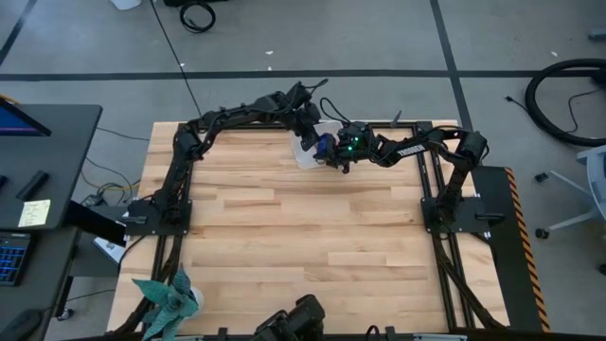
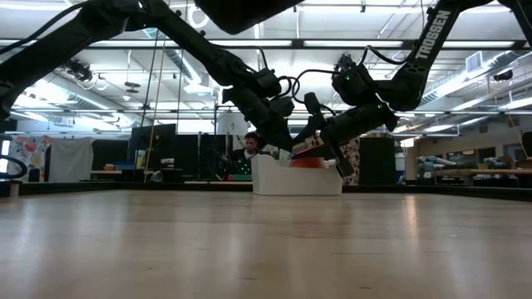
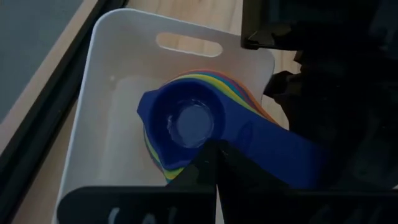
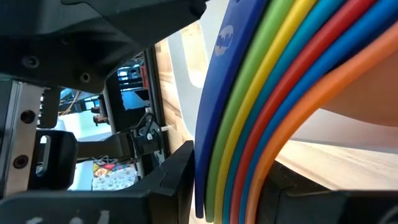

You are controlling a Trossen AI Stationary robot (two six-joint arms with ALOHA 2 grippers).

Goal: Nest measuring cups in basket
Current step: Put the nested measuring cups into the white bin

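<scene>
The white basket (image 1: 305,152) (image 3: 118,93) (image 2: 283,181) stands by the table's far edge. Inside it, the measuring cups (image 3: 186,124) are nested in one stack, dark blue on top. Their handles fan out over the basket's rim toward my right gripper (image 1: 343,152) (image 2: 331,148), which is part open around them. An orange bowl (image 2: 309,163) shows above the rim in the low view. My left gripper (image 3: 211,163) (image 1: 311,121) hovers over the stack from the far side, fingers shut, its tips by the top cup's rim. My right gripper has the stacked handles (image 4: 249,93) between its two fingers, one on the dark blue side, one on the orange side. It comes from the table's right, slanting down. The bowls sit within the basket. Whether my left gripper touches the dark blue cup (image 3: 205,146) I cannot tell.
A teal spiky plant (image 1: 170,298) stands at the table's near left corner. A dark desk (image 1: 38,161) sits beyond the left edge. The table's far edge runs just behind the basket. A person (image 2: 249,148) shows in the room behind.
</scene>
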